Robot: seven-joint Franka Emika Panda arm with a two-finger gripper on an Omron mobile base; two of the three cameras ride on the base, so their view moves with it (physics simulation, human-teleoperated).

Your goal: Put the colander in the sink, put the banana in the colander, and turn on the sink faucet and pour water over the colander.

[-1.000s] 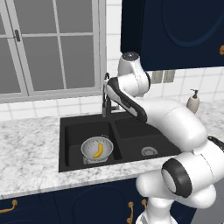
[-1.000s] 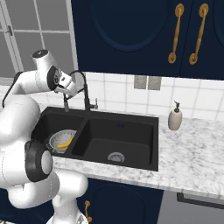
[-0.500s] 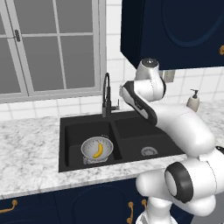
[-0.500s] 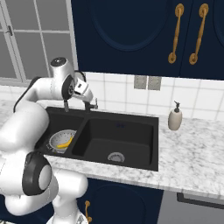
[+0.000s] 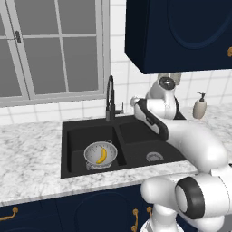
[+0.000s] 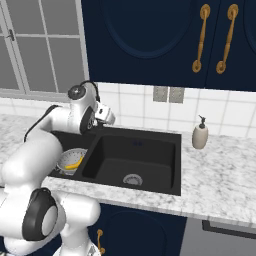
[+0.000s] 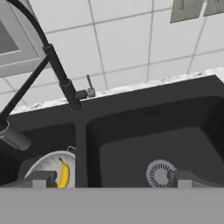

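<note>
Currently, the counter (image 5: 31,154) of white marbled stone spans the lower half of the left base view and carries the sink (image 5: 136,136), a matte black double basin at the frame centre. In the right base view the same sink (image 6: 135,155) sits at centre, its right basin showing a round silver drain (image 6: 132,179).

Next in size, the window (image 5: 50,50) fills the upper left of the left base view, and dark blue cabinets (image 6: 150,40) fill the top of the right base view.

The sink faucet (image 5: 110,97) stands upright behind the divider between the two basins, at the centre of the left base view. In the hand view the sink faucet (image 7: 65,85) runs from the upper left down to its base, with the small side lever (image 7: 89,85) just beside it.

The colander (image 5: 100,154) rests in the left basin, lower centre-left of the left base view. The banana (image 5: 102,156) lies inside the colander.

A beige soap dispenser (image 6: 200,135) stands on the counter at the right of the right base view.

The hand (image 5: 134,101) is at frame centre, near the faucet, released and grasping nothing; its fingertips (image 7: 39,178) stand wide apart at the bottom of the hand view.
</note>
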